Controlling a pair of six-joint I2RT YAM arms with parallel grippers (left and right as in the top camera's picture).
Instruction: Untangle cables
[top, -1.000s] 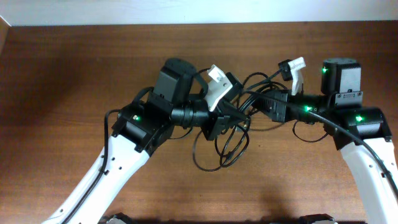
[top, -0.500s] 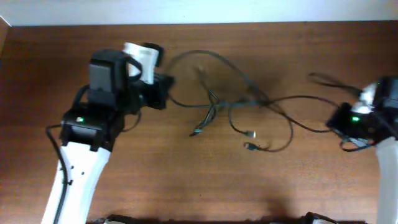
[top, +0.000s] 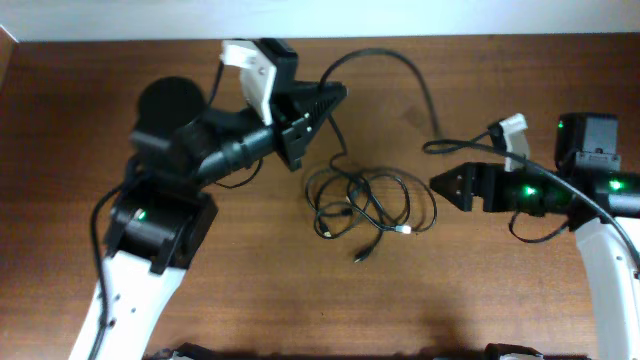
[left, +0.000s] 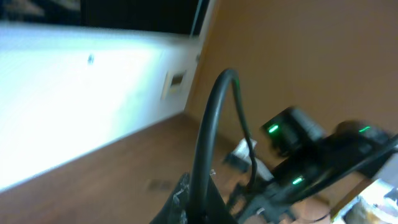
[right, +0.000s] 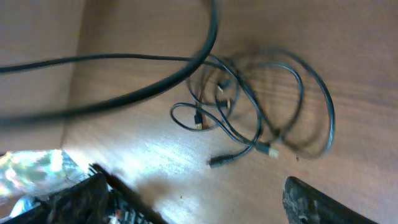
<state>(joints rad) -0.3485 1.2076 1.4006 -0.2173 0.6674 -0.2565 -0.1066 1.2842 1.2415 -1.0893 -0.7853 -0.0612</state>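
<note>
Thin black cables (top: 365, 205) lay in a loose, glossy coil mid-bench.
One long cable (top: 385, 57) arced up from the left claw (top: 336, 95), which was pinched narrow on it. The right claw (top: 442, 184) gaped wide beside the coil. The brown wood-grain bench (top: 80, 120) met a white wall (top: 100, 20), its edges well apart from the coil.

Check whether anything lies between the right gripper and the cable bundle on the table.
Nothing visible does: only bare table separates the right gripper from the cable bundle. The raised cable, held by the left gripper, arcs past on the far side.
</note>
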